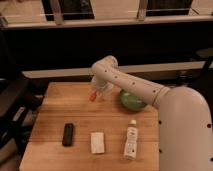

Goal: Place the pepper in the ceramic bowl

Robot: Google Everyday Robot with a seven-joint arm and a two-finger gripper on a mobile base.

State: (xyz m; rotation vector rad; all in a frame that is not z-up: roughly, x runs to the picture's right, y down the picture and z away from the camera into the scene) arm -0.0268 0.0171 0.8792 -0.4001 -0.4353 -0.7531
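Camera view: pepper carried above the surface, partway to the ceramic bowl.
We see the gripper [96, 91] closed on the pepper [93, 96], which hangs from it above the wooden surface [55, 115], left of the green ceramic bowl [131, 101]. The bowl sits partly behind the arm. We judge two risks: releasing short of the rim would drop the pepper on the surface, and the small pepper could slip loose during transfer. A black block [68, 134], a white packet [97, 142] and a bottle [131, 140] lie nearer the front.
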